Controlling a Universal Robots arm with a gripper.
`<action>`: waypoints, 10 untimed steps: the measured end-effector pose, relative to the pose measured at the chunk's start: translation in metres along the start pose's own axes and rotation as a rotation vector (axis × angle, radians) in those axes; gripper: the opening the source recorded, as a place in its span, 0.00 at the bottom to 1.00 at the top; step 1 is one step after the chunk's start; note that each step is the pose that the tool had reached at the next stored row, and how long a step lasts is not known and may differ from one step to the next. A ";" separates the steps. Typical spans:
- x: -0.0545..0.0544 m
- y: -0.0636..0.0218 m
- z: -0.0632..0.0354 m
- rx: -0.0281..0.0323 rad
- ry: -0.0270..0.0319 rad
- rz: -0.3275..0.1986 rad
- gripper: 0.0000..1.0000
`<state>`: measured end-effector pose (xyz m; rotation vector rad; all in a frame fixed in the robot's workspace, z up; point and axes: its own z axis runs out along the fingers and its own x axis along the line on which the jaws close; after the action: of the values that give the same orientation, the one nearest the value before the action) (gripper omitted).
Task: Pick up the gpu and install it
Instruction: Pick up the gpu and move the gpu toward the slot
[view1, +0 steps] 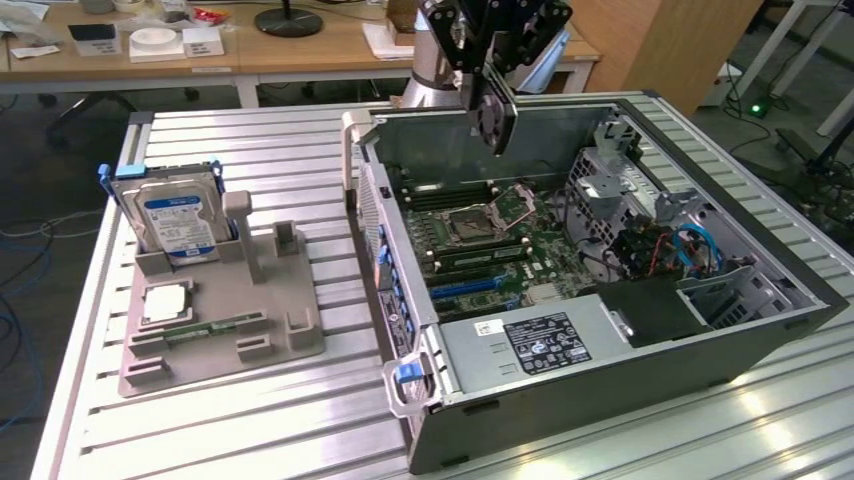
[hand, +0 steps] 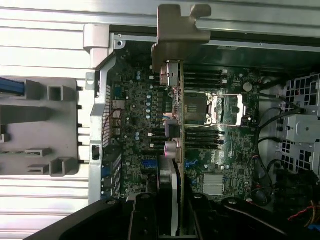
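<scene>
Exterior view. One gripper (view1: 494, 50) is at the top of the frame, over the far end of one open computer case (view1: 641, 390) lying on the slatted metal worktop (view1: 267, 420). The fingers are closed on one gpu (view1: 497, 115). The card hangs on edge in the air, and its lower end is seen against the case's far wall, above the motherboard (view1: 481, 250). It shows as a thin dark plate with a paler grey edge. Inside the case, one labelled power supply (view1: 534, 345) sits at the near end.

Toward the exterior view's left, well apart from the gpu, stands one grey holder (view1: 267, 300). It carries:
- one hard drive (view1: 174, 220), upright, with a blue-white label
- one square processor chip (view1: 163, 303), lying flat
- one narrow green memory stick (view1: 214, 325), just beside the chip

Wrist view. The gpu (hand: 172, 175) is seen edge-on as a narrow strip running away from the camera. One silvery-grey metal bracket (hand: 180, 30) with a bent tab is at its far end. Two dark fingers (hand: 142, 220) press it, one on each side, with no gap visible between them and the card. Below lies the green motherboard (hand: 225, 150) with one processor socket (hand: 210, 107), its lever frame shiny. The card runs just beside the socket in this view. Part of the grey holder (hand: 45, 130) shows outside the case wall.
</scene>
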<state>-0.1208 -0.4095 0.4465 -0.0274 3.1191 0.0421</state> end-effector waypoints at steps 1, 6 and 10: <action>-0.001 0.0000 0.0000 0.0000 0.0000 0.000 0.28; -0.007 -0.0001 0.0002 0.0000 0.0000 0.000 0.28; -0.011 -0.0002 0.0002 0.0000 0.0000 0.000 0.28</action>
<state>-0.1101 -0.4095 0.4465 -0.0274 3.1191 0.0421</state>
